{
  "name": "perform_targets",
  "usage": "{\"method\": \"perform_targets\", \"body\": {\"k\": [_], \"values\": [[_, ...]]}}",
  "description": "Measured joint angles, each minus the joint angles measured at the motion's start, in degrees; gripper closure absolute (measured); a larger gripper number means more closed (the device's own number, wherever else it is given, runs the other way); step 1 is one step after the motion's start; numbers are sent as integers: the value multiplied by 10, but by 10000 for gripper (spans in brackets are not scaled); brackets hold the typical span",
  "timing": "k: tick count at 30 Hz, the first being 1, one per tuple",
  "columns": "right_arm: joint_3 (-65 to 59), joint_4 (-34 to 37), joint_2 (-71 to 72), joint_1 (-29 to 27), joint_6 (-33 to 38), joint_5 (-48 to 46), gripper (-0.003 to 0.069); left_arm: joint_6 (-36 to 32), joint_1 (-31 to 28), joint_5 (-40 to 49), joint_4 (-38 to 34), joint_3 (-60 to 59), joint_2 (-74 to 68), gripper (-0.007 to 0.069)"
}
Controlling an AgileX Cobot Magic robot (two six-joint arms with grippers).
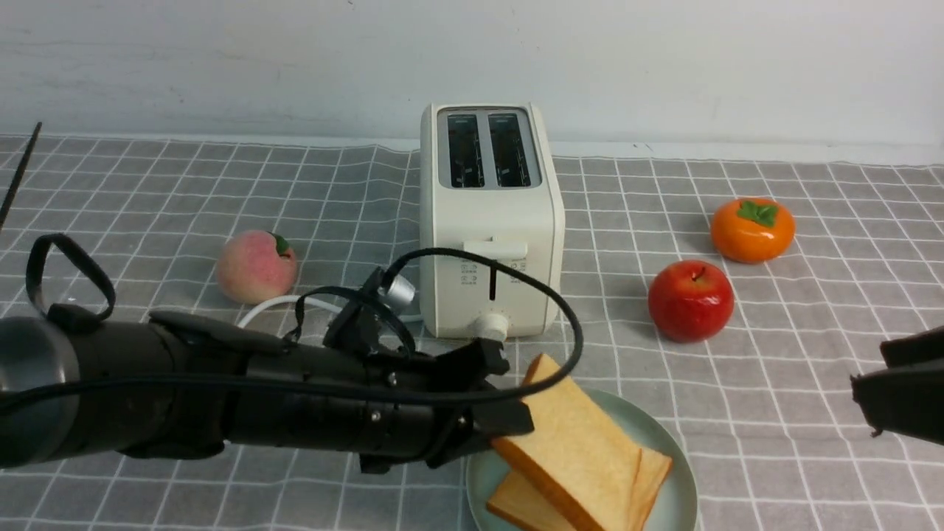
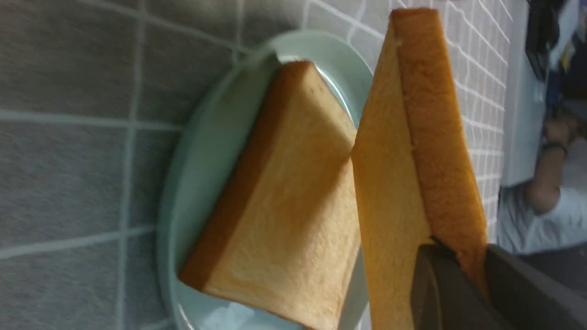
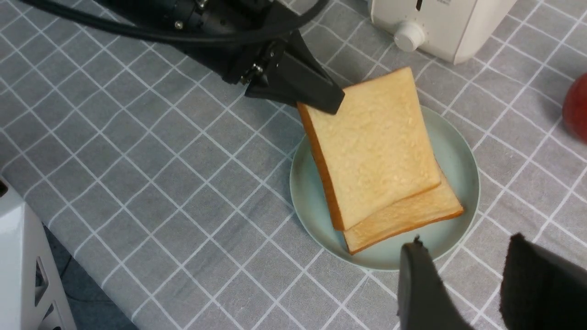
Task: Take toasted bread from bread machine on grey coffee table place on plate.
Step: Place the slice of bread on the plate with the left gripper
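Observation:
My left gripper (image 1: 509,431) (image 2: 463,256) (image 3: 321,98) is shut on one corner of a slice of toasted bread (image 1: 575,442) (image 2: 412,137) (image 3: 376,146). The slice hangs tilted over the mint-green plate (image 1: 479,472) (image 2: 206,151) (image 3: 458,160). Its low edge rests over a second slice (image 1: 653,472) (image 2: 284,206) (image 3: 403,215) that lies flat on the plate. The white bread machine (image 1: 490,243) (image 3: 440,23) stands behind the plate on the grey coffee table (image 1: 147,184), both slots dark. My right gripper (image 1: 874,372) (image 3: 465,243) is open and holds nothing, just right of the plate.
A peach (image 1: 257,265) lies left of the toaster beside its white cord (image 1: 273,306). A red apple (image 1: 690,299) and an orange persimmon (image 1: 752,230) sit to its right. A white wall runs along the table's far edge.

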State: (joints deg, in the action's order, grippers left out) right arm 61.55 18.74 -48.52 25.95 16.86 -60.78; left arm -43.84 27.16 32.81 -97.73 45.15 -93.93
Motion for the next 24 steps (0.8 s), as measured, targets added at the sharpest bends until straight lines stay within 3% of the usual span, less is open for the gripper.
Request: {"method": "perform_targets", "body": {"k": [5,12,15,19,24], "values": [[0,0,0,0,0,-4,396,-63,0,35,1,0,-7,566],[0,0,0,0,0,-16,396,-67,0,-3,1,0,-7,559],[0,0,0,0,0,-19,396,-65,0,-7,1,6,-7,522],[0,0,0,0,0,-20,396,-64,0,-27,1,14,-7,415],[0,0,0,0,0,-26,396,-64,-27,-95,39,22,-5,164]]}}
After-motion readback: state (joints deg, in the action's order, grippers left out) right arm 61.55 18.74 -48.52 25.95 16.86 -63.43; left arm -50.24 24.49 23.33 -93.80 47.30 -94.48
